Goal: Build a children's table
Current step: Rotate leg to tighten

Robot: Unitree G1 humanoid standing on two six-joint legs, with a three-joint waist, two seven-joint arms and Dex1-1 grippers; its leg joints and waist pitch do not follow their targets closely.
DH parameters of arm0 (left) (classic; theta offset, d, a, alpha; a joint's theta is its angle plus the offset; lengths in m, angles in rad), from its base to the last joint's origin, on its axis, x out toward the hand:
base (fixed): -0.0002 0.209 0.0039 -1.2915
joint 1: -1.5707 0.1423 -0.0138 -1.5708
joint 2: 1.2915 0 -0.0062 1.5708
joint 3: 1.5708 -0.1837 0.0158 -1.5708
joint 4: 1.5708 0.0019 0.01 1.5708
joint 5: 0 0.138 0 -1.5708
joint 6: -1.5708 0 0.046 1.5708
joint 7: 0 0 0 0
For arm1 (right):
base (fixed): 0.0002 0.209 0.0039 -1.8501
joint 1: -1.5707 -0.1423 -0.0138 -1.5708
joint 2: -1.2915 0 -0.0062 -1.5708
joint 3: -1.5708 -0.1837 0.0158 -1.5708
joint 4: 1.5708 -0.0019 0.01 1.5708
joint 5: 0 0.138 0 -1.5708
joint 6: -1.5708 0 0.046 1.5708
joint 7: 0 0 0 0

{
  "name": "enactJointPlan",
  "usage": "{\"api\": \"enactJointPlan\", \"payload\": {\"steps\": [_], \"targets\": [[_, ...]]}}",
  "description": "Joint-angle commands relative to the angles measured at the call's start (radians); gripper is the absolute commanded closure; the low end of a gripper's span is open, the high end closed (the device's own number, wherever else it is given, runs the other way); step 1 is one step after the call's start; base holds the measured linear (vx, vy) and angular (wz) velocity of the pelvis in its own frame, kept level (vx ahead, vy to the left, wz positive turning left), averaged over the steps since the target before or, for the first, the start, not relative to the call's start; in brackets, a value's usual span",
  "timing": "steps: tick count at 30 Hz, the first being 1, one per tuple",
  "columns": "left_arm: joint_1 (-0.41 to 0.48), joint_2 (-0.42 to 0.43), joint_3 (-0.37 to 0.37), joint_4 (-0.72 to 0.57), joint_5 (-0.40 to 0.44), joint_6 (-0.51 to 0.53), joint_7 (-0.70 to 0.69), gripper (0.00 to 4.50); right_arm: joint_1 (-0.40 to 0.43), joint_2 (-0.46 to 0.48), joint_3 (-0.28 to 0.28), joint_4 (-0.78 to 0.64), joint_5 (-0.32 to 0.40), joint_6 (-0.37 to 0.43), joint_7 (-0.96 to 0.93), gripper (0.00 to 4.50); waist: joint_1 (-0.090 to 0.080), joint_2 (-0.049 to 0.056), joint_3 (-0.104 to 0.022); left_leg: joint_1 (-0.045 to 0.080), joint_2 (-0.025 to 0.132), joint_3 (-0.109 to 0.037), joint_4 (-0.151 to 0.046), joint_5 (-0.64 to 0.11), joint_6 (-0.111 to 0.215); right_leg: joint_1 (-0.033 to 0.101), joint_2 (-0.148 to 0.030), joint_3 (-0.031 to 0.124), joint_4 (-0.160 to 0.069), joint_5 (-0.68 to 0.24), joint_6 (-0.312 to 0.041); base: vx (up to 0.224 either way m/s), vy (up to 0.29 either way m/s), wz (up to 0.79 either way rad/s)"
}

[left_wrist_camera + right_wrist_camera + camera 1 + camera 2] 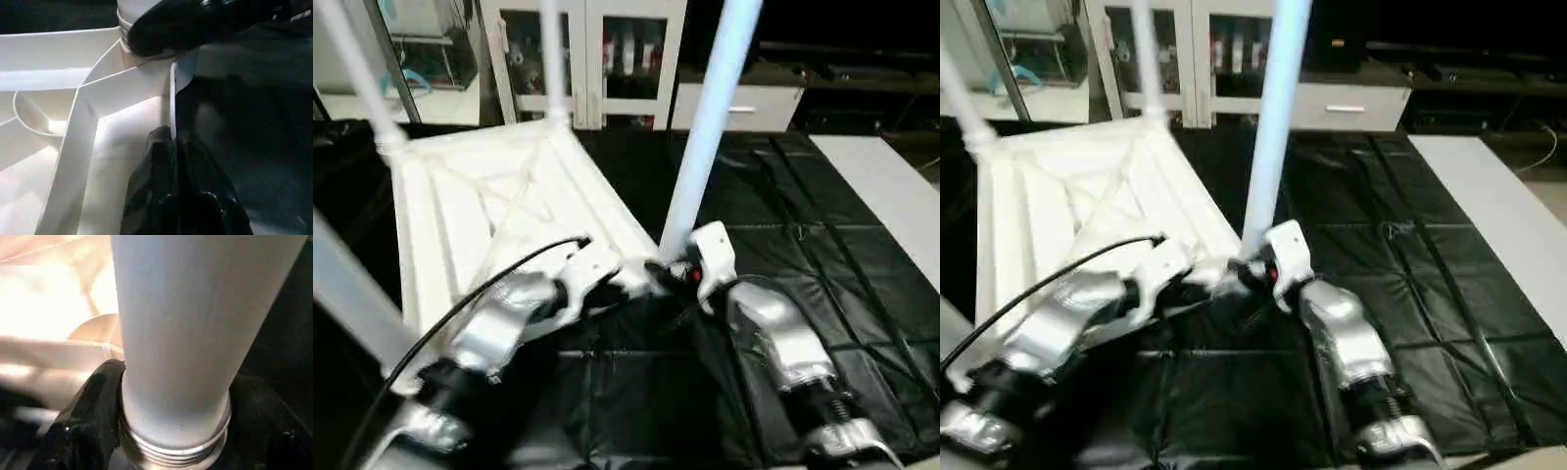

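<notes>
**Both arms meet at one near corner**

The silver forearms converge. The left gripper [168, 142] is pinched closed on the table top's [460, 215] thin corner rim. The right gripper [668, 271] has its black fingers [93, 401] spread around the leg's [710, 117] base.

This looks like a room in a home rather than a robotics lab or test room. The work goes on over a black quilted mat [822, 255] spread wide across the floor, with taped or stitched seams running through it. Beside the mat lies a pale strip of bare floor [891, 186]. Along the far wall stands a white cabinet with glass doors [597, 59], its shelves stocked with small boxes and bottles, and next to it a low white drawer unit [744, 103]. At the far left a glass-walled enclosure [421, 49] on a metal frame holds more gear.
</notes>
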Motion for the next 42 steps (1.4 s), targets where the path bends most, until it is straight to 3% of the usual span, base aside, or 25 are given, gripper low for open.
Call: {"api": "enactJointPlan", "payload": {"steps": [1, 3, 5, 6, 8, 10, 12, 15, 17, 18, 19, 21, 22, 24, 26, 30, 31, 35, 42], "targets": [[-0.035, -0.118, -0.003, 0.052, -0.008, 0.016, 0.14, 4.5, -0.043, 0.074, 0.0, 0.101, -0.015, -0.018, -0.137, 1.83, -0.002, -0.01, -0.051, -0.007, 0.068, -0.026, -0.089, -0.143, -0.006, 0.029, -0.097, 0.06, -0.095, -0.307, -0.192, 0.0, 0.0, 0.0], [-0.04, -0.127, 0.0, 0.059, 0.0, 0.016, 0.156, 4.5, -0.049, 0.087, -0.011, 0.112, -0.011, -0.029, -0.152, 1.83, 0.001, -0.01, -0.052, -0.006, 0.068, -0.026, -0.09, -0.138, 0.0, 0.03, -0.096, 0.059, -0.094, -0.275, -0.19, 0.0, 0.0, 0.0], [-0.04, -0.133, -0.004, 0.063, 0.013, 0.006, 0.162, 4.5, -0.054, 0.107, -0.024, 0.123, 0.01, -0.055, -0.127, 1.84, 0.004, -0.017, -0.058, -0.013, 0.07, -0.024, -0.089, -0.076, 0.025, 0.038, -0.096, 0.058, -0.082, -0.168, -0.197, 0.0, 0.0, 0.0], [-0.038, -0.133, -0.007, 0.063, 0.016, 0.001, 0.158, 4.5, -0.054, 0.113, -0.024, 0.125, 0.016, -0.064, -0.105, 1.84, 0.008, -0.014, -0.06, -0.013, 0.069, -0.022, -0.087, -0.043, 0.045, 0.04, -0.097, 0.057, -0.079, -0.119, -0.206, 0.0, 0.0, 0.0], [-0.032, -0.128, -0.012, 0.057, 0.018, -0.008, 0.141, 4.5, -0.048, 0.119, -0.018, 0.113, 0.024, -0.074, -0.053, 1.84, 0.012, -0.016, -0.059, -0.012, 0.069, -0.019, -0.086, -0.019, 0.069, 0.04, -0.098, 0.057, -0.077, -0.081, -0.221, 0.0, 0.0, 0.0], [-0.022, -0.107, -0.025, 0.04, 0.018, -0.032, 0.096, 4.5, -0.035, 0.112, -0.01, 0.081, 0.03, -0.099, 0.004, 1.84, 0.016, -0.017, -0.057, -0.012, 0.071, -0.019, -0.087, -0.035, 0.08, 0.041, -0.1, 0.057, -0.081, -0.108, -0.227, 0.0, 0.0, 0.0], [-0.022, -0.107, -0.025, 0.04, 0.018, -0.032, 0.096, 4.5, -0.035, 0.112, -0.01, 0.081, 0.03, -0.099, 0.004, 1.28, 0.015, -0.017, -0.057, -0.011, 0.071, -0.018, -0.088, -0.045, 0.078, 0.04, -0.1, 0.057, -0.082, -0.127, -0.226, 0.0, 0.0, 0.0], [-0.003, -0.066, -0.048, 0.003, 0.007, -0.053, 0.012, 4.5, -0.018, 0.08, -0.023, 0.028, 0.056, -0.102, 0.056, 1.05, 0.017, -0.018, -0.057, -0.014, 0.073, -0.02, -0.089, -0.04, 0.085, 0.044, -0.101, 0.058, -0.08, -0.121, -0.221, 0.0, 0.0, 0.0], [0.032, 0.032, -0.121, -0.057, 0.025, -0.132, -0.136, 4.5, 0.008, 0.005, -0.032, -0.048, 0.081, -0.084, 0.153, 0.86, 0.019, -0.016, -0.062, -0.015, 0.075, -0.02, -0.086, -0.017, 0.101, 0.046, -0.1, 0.058, -0.074, -0.076, -0.224, 0.0, 0.0, 0.0], [0.036, 0.039, -0.123, -0.065, 0.021, -0.133, -0.148, 4.5, 0.011, -0.005, -0.03, -0.055, 0.081, -0.08, 0.165, 0.77, 0.02, -0.014, -0.062, -0.014, 0.075, -0.02, -0.086, -0.005, 0.11, 0.043, -0.099, 0.057, -0.073, -0.056, -0.229, 0.0, 0.0, 0.0], [0.057, 0.071, -0.128, -0.103, -0.004, -0.144, -0.215, 4.5, 0.028, -0.062, -0.017, -0.092, 0.083, -0.056, 0.238, 0.6, 0.024, -0.014, -0.067, -0.013, 0.073, -0.017, -0.079, 0.056, 0.132, 0.043, -0.093, 0.056, -0.059, 0.024, -0.247, 0.0, 0.0, 0.0], [0.076, 0.095, -0.123, -0.14, -0.036, -0.139, -0.27, 4.5, 0.049, -0.126, 0.005, -0.133, 0.092, -0.025, 0.343, 0.51, 0.03, -0.01, -0.064, -0.01, 0.075, -0.011, -0.076, 0.073, 0.153, 0.035, -0.091, 0.054, -0.055, 0.072, -0.273, 0.0, 0.0, 0.0], [0.085, 0.116, -0.123, -0.16, -0.045, -0.143, -0.3, 4.5, 0.066, -0.179, 0.025, -0.167, 0.098, -0.004, 0.425, 0.42, 0.032, -0.011, -0.065, -0.013, 0.075, -0.012, -0.075, 0.075, 0.16, 0.039, -0.09, 0.053, -0.053, 0.081, -0.28, 0.0, 0.0, 0.0], [0.09, 0.133, -0.125, -0.168, -0.044, -0.153, -0.317, 4.5, 0.08, -0.221, 0.039, -0.194, 0.107, 0.011, 0.487, 0.25, 0.032, -0.012, -0.062, -0.013, 0.078, -0.012, -0.076, 0.066, 0.159, 0.036, -0.092, 0.053, -0.055, 0.065, -0.283, 0.0, 0.0, 0.0], [0.101, 0.181, -0.114, -0.189, -0.073, -0.172, -0.382, 4.5, 0.136, -0.349, 0.068, -0.305, 0.166, 0.052, 0.683, 0.25, 0.043, -0.018, -0.061, -0.011, 0.08, -0.012, -0.075, 0.025, 0.158, 0.04, -0.094, 0.054, -0.059, 0.025, -0.276, 0.0, 0.0, 0.0], [0.106, 0.212, -0.105, -0.202, -0.101, -0.187, -0.427, 4.5, 0.168, -0.416, 0.088, -0.362, 0.194, 0.075, 0.79, 0.25, 0.046, -0.019, -0.058, -0.014, 0.08, -0.014, -0.079, -0.006, 0.144, 0.038, -0.095, 0.054, -0.064, -0.027, -0.27, 0.0, 0.0, 0.0], [0.108, 0.222, -0.094, -0.207, -0.106, -0.19, -0.447, 4.5, 0.178, -0.436, 0.097, -0.373, 0.189, 0.072, 0.814, 0.25, 0.043, -0.021, -0.055, -0.014, 0.08, -0.015, -0.081, -0.036, 0.124, 0.036, -0.096, 0.053, -0.07, -0.086, -0.264, 0.0, 0.0, 0.0], [0.113, 0.232, -0.083, -0.216, -0.116, -0.19, -0.464, 4.5, 0.181, -0.44, 0.101, -0.368, 0.178, 0.063, 0.82, 0.25, 0.043, -0.025, -0.056, -0.013, 0.079, -0.015, -0.081, -0.045, 0.095, 0.035, -0.096, 0.054, -0.073, -0.12, -0.252, 0.0, 0.0, 0.0], [0.122, 0.24, -0.083, -0.221, -0.131, -0.193, -0.477, 4.5, 0.155, -0.39, 0.086, -0.326, 0.163, 0.053, 0.757, 0.25, 0.042, -0.024, -0.061, -0.013, 0.077, -0.014, -0.077, 0.008, 0.107, 0.036, -0.093, 0.052, -0.063, -0.037, -0.269, 0.0, 0.0, 0.0]]}}
